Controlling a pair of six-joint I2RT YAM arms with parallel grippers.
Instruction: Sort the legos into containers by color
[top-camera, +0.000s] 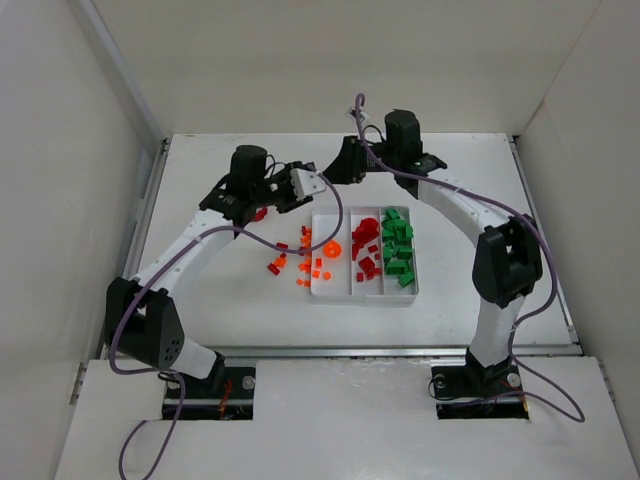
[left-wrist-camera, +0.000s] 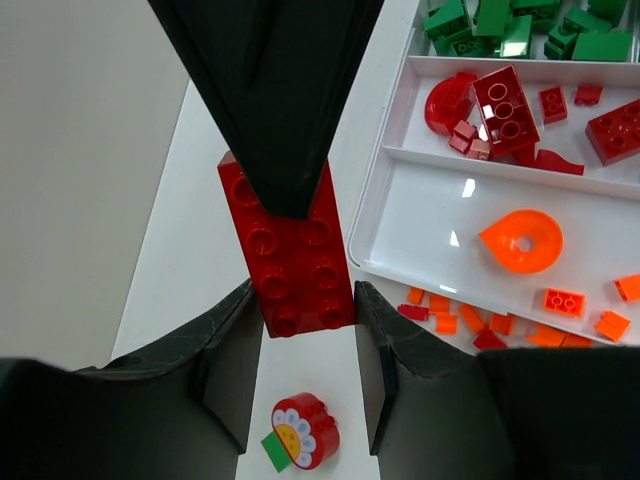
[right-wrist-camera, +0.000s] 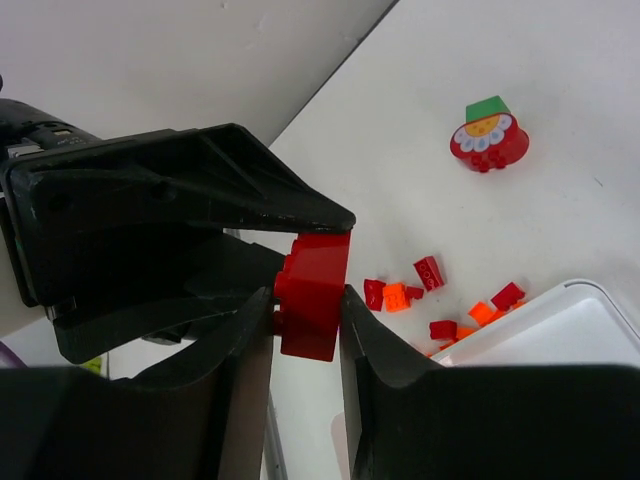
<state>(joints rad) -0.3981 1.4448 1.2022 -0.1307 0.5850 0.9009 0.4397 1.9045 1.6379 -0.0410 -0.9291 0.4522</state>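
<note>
A flower piece (left-wrist-camera: 303, 430) and small orange bricks (left-wrist-camera: 470, 322) lie on the desk (left-wrist-camera: 185, 250) beside the tray (left-wrist-camera: 400, 215). Left jaws and right jaws both grip one long studded red brick (left-wrist-camera: 290, 250).

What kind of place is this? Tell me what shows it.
Likely a robot lab cell: bare white walls box in a table, two arms bolted at its edge, a tray of sorted bricks.
</note>
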